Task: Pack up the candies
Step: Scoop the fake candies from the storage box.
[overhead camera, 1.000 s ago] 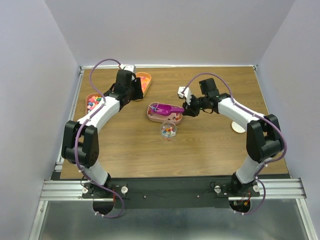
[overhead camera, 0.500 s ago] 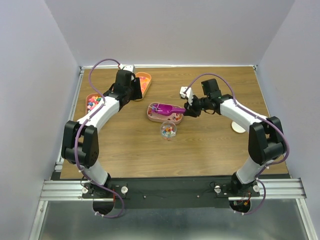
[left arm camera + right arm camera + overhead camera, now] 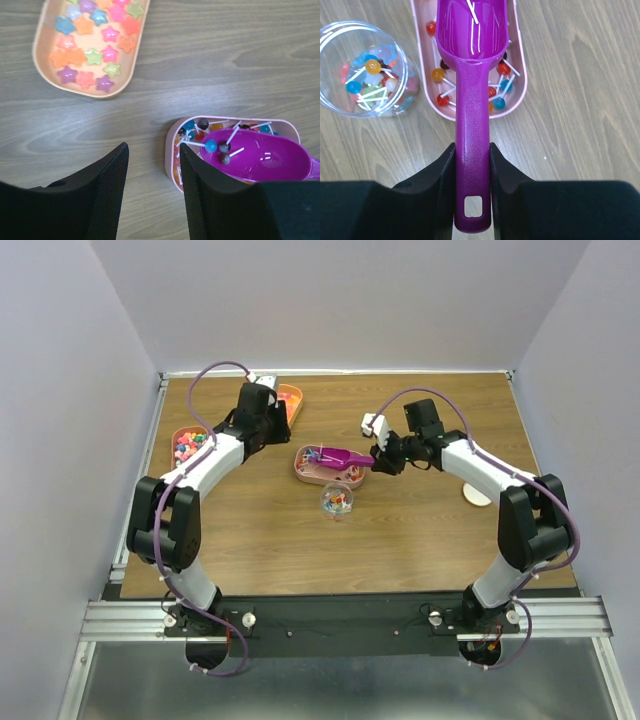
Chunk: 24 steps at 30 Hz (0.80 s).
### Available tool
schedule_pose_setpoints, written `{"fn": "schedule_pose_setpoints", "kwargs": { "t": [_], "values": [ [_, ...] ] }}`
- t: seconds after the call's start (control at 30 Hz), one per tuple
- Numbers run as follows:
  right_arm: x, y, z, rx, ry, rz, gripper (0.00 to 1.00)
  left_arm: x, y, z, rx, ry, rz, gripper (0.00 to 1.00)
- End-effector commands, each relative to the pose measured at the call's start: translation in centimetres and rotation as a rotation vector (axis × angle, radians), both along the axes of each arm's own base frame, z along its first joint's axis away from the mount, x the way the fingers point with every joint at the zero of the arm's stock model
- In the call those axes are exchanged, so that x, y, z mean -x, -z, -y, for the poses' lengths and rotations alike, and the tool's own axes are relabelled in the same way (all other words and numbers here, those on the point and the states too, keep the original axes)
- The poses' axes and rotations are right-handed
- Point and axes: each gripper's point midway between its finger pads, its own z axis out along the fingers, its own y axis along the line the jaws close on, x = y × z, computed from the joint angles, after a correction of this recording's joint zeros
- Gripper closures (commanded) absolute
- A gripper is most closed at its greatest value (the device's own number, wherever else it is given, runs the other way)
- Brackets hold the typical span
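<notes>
Wood-grain table (image 3: 400, 530), pale lilac walls (image 3: 60, 390) on three sides.
I count three peach trays (image 3: 40, 47), one clear cup (image 3: 365, 67), one scoop (image 3: 472, 100). My right gripper (image 3: 471, 165) clamps the scoop's handle above the centre tray (image 3: 521, 62) of candies (image 3: 497, 95). My left gripper (image 3: 152, 157) gapes, empty. The frame's top edge crops the scoop's bowl.

3 trays (image 3: 297, 466) (image 3: 299, 400) (image 3: 176, 445), 1 scoop (image 3: 338, 456), 1 cup (image 3: 336, 502), 1 disc (image 3: 477, 495)
</notes>
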Motion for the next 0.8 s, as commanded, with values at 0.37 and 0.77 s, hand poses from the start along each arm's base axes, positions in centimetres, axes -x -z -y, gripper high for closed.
{"fn": "schedule_pose_setpoints", "kwargs": {
  "t": [0.37,0.77],
  "values": [
    [0.8,-1.8,2.0,0.078,0.058,-0.018,0.99,1.9,4.9,4.1,-0.033,0.099,-0.118,0.47],
    [1.2,-2.4,2.0,0.228,0.054,-0.074,0.99,2.2,6.2,4.8,-0.068,0.106,-0.147,0.48]
  ]
}}
